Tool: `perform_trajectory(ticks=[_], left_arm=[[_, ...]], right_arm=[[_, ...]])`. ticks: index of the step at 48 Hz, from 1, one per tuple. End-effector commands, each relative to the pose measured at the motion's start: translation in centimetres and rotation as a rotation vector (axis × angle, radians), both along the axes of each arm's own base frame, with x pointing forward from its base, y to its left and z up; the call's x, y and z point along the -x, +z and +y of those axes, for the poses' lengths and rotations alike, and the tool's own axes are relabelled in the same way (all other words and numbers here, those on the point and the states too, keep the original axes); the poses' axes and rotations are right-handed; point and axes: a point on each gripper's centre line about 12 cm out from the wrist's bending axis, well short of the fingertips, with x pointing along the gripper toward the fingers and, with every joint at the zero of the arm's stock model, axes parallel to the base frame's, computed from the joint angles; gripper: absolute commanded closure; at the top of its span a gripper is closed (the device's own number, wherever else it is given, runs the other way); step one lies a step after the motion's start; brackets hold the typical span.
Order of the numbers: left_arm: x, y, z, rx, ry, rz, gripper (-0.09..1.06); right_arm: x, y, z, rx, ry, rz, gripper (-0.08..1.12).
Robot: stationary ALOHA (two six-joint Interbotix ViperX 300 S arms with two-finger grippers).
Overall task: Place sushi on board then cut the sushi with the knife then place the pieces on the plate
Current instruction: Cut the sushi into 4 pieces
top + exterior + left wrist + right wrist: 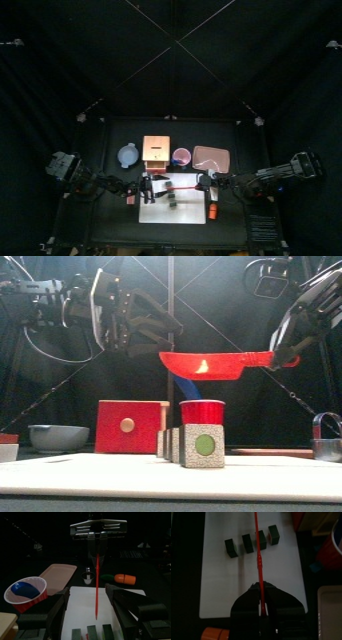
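Note:
Several dark green sushi pieces [191,444] stand in a row, slightly apart, on the white board [120,471]. My right gripper [283,356] is shut on the handle of the red knife [207,364], which hangs level above the pieces without touching them. In the right wrist view the knife blade [257,547] runs across the row of pieces [251,541]. My left gripper [90,597] hangs open over the board's left side, holding nothing. The pink tray [210,157] lies behind the board to the right.
A red cup [202,412] holding a blue knife [191,386] stands behind the sushi. The wooden box [131,426] and the blue-grey bowl [58,437] sit at back left. A metal cutter [327,442] is at the right, with an orange toy [123,577] near it.

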Motion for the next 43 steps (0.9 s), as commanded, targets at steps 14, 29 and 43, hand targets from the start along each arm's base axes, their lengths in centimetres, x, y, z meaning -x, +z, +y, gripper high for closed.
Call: perform_trajectory(ticks=[14,29,43], left_arm=[[0.6,0.3,0.3,-0.009,0.001,-0.011,0.05],[1.2,-0.5,0.4,-0.027,-0.012,0.013,0.05],[2.0,-1.4,0.6,-0.042,-0.019,0.043,0.05]], right_arm=[[1.6,0.0,1.9,-0.518,-0.246,0.200,0.67],[2.3,-0.3,0.7,-0.652,-0.575,0.231,0.67],[2.9,-1.0,2.6,-0.744,-0.846,0.269,0.65]])
